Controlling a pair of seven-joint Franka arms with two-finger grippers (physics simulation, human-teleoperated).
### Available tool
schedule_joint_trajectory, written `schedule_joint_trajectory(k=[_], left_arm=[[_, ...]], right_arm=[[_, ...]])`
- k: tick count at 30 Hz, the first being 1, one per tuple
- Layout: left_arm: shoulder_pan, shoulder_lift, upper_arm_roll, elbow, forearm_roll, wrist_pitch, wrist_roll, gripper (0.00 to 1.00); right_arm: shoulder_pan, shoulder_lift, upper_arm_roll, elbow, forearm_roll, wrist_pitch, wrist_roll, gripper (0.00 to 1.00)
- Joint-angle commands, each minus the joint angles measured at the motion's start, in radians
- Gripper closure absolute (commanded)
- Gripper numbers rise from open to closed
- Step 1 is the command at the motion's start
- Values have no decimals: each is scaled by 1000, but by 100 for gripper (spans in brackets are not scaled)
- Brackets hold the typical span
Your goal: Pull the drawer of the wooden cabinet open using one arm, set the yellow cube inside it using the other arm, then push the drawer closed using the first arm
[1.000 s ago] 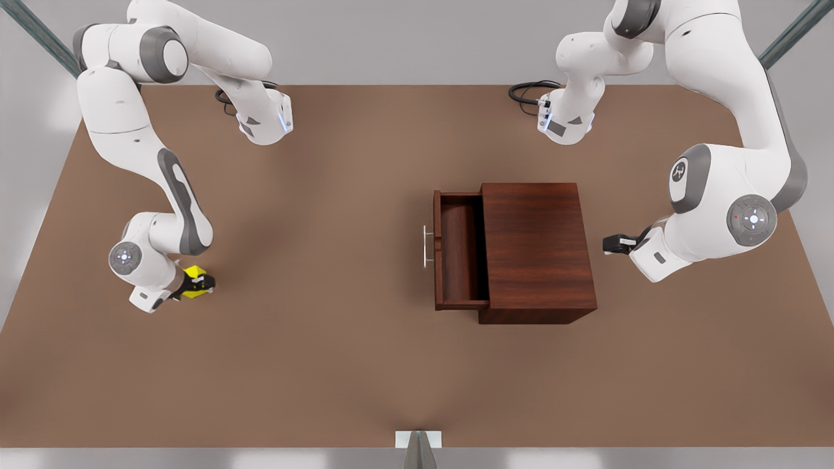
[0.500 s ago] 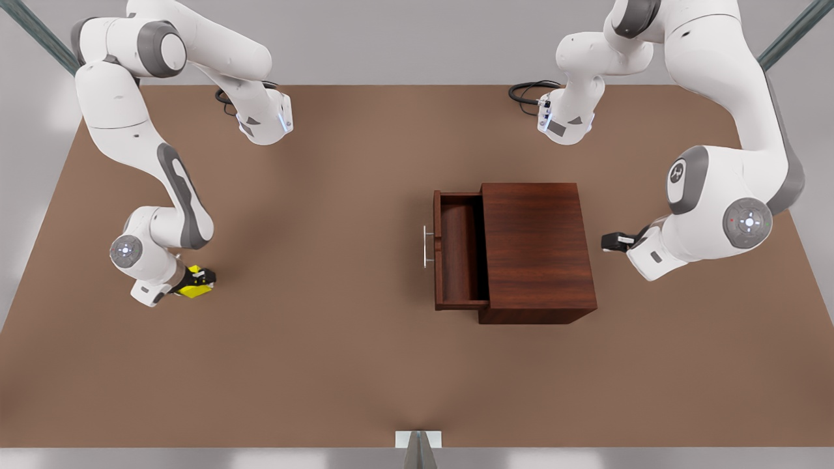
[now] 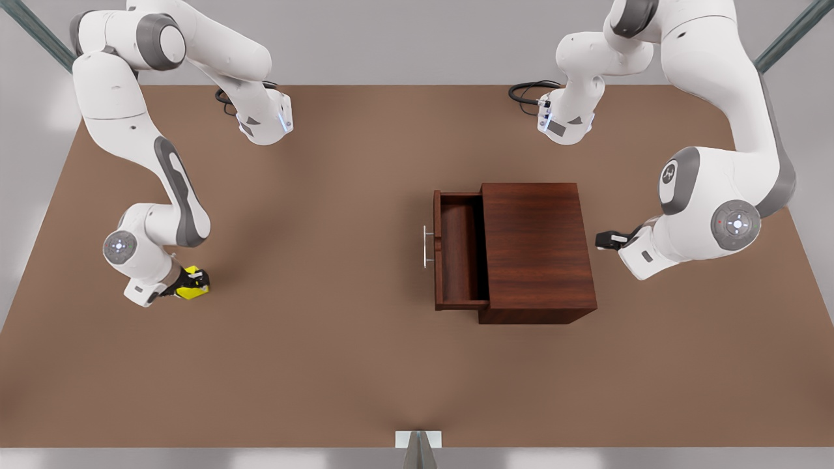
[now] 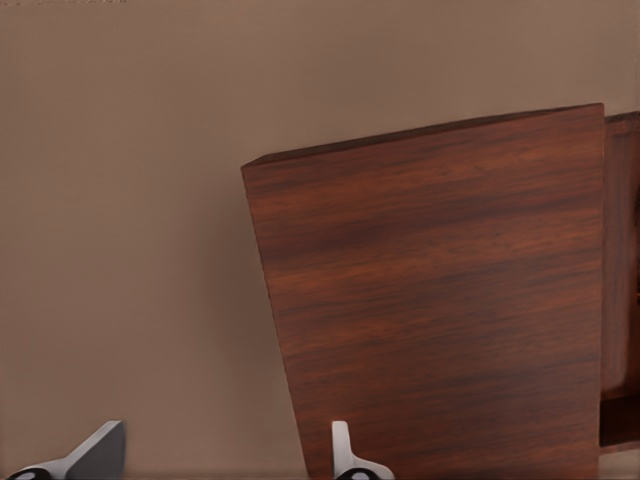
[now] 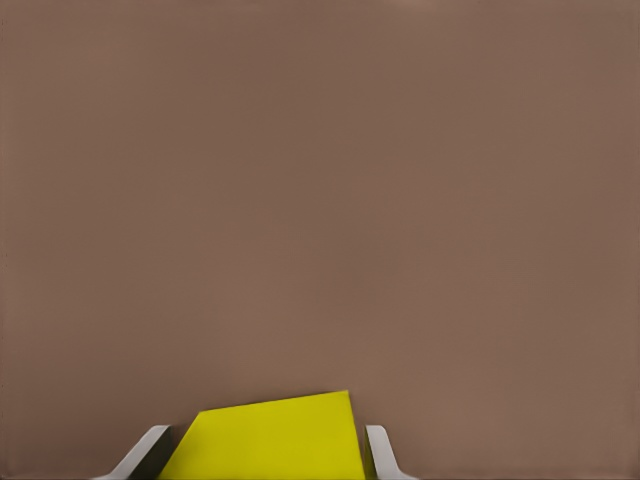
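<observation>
With the drawer (image 3: 459, 254) already open, our right tool (image 3: 194, 283) grips the yellow cube (image 3: 189, 286); next it must be carried over to the drawer. Left tool (image 3: 603, 240) waits behind the wooden cabinet (image 3: 537, 251), fingers spread.

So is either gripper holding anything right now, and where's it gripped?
The right gripper holds the yellow cube by two opposite sides. The left gripper, open by the cabinet, holds nothing.

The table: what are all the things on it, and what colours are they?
table: one, brown, under everything.
wooden cabinet: one, dark reddish-brown, right of the middle in the front view.
drawer: one, same wood, pulled open toward the front view's left, nothing inside.
yellow cube: one, bright yellow, far at the front view's left.
right pincer: black, closed around the cube.
left pincer: black, open, beside the cabinet's back.
</observation>
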Motion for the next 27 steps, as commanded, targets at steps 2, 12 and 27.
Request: schedule_joint_trajectory(k=[2,12,27], left_arm=[[1,-1,2,-1,-6,-1,-5,0],[19,-1,1,5,-6,-18,-5,0],[19,-1,1,-1,-6,-22,-18,0]], right_arm=[[13,-51,29,21,48,-117,80,29],[93,-68,234,283,65,-479,563,28],[531,56,225,653,85,-756,1177,28]])
